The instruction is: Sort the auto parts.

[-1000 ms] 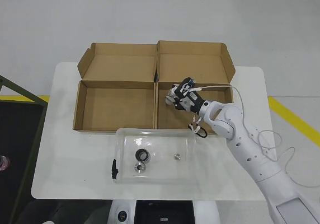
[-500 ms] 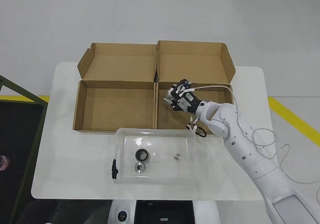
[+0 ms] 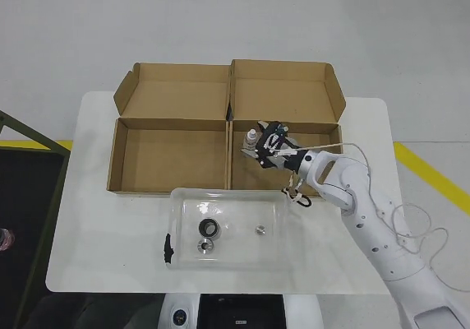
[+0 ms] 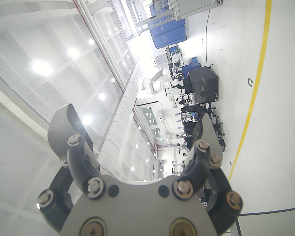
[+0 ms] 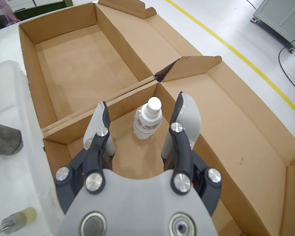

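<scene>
One white bottle-like part (image 5: 147, 120) stands upright, cap up, in the right cardboard box (image 3: 317, 169), at the box's upper-left corner, just above centre of the top view. My right hand (image 5: 141, 100) is partly open and holds nothing. Its fingers flank the part w/o touching, so the part sits dead ahead btwn them, long axis vertical. I'd judge a straight lift clears the cap. Clear tray (image 3: 187, 196) w/ more parts is at lower centre. My left hand (image 4: 132, 119) is wide open, empty, aimed off at the room, so the right arm is nearer.

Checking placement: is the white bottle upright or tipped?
Upright: the white bottle stands base-down on the floor of the cardboard box, cap pointing up.
</scene>
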